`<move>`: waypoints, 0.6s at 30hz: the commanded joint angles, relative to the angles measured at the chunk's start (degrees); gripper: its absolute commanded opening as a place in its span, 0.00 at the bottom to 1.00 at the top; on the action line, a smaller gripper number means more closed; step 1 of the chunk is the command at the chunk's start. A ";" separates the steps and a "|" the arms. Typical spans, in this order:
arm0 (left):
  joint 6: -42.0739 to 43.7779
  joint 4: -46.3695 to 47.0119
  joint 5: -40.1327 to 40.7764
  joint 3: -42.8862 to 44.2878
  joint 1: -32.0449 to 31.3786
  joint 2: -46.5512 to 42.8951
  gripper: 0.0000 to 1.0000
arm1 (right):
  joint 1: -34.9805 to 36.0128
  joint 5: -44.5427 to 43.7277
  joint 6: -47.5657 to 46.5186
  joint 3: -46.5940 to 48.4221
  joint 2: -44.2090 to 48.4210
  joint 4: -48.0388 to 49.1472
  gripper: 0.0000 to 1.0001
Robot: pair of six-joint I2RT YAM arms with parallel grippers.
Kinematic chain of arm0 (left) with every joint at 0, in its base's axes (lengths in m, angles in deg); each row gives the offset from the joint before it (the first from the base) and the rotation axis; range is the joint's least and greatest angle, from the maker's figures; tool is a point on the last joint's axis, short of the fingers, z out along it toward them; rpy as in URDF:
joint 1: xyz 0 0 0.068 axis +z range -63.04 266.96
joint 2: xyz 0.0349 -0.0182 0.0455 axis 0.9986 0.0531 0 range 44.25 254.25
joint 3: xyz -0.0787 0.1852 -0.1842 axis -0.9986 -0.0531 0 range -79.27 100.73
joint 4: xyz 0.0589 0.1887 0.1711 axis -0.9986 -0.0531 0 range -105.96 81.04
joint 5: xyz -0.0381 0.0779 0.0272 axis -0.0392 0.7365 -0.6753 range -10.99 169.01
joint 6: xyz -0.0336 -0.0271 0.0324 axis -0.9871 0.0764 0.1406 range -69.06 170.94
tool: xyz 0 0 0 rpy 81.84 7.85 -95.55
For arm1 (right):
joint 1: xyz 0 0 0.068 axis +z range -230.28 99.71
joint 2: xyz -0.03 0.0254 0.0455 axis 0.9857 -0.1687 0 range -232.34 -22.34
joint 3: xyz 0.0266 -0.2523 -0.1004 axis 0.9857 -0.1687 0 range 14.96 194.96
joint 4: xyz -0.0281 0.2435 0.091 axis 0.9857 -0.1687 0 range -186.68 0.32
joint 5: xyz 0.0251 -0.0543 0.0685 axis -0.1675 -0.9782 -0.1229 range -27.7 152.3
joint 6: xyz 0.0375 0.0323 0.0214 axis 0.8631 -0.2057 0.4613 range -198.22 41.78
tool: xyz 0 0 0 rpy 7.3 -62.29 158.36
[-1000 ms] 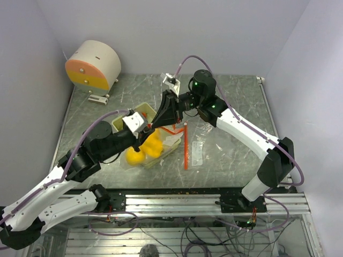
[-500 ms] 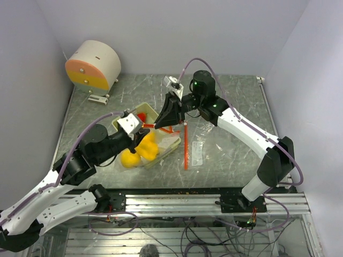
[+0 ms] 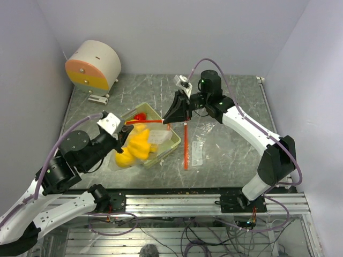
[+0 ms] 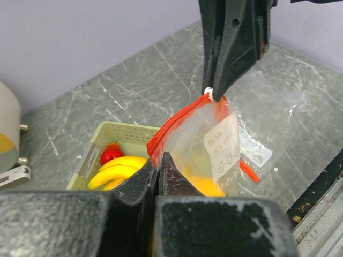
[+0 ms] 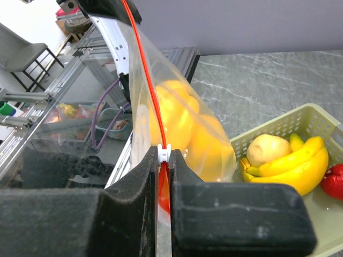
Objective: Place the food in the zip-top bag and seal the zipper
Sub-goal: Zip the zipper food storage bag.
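— Over the near side of the tray (image 3: 155,110), slung between the two arms: the zip-top bag (image 3: 140,145), with yellow food (image 3: 133,152) sagging in its belly.
— And the zipper (image 4: 179,120)?
— Pulled into a line along the top. Left fingers (image 4: 136,187) pinched tight on one end, right fingers (image 5: 140,176) pinched tight on the other.
— Handling?
— Thin, floppy, slick film, probably bottom-heavy with fruit. Best gripped by the stiffer strip, not the film, which looks ready to slip or crumple.
— Sealed?
— Cannot tell from these views.
— Anything outside the bag?
— Bananas (image 5: 289,160), a pale round fruit (image 5: 268,149) and the small red piece (image 5: 335,182), all lying in the tray.
— Underneath?
— Grey scuffed table (image 3: 230,107).
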 commanded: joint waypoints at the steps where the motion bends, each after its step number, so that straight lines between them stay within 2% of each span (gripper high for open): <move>1: 0.50 -1.88 10.32 3.74 0.04 -3.15 0.07 | -3.45 -0.24 -3.00 -2.00 0.38 -2.08 0.00; 8: 0.55 -1.86 16.16 4.08 0.03 -5.48 0.07 | -3.50 -0.05 -4.88 -2.75 -0.82 -3.93 0.00; 18: -0.01 4.36 24.69 3.49 0.04 -9.12 0.07 | -3.52 0.14 -4.49 -8.12 -1.54 -1.44 0.00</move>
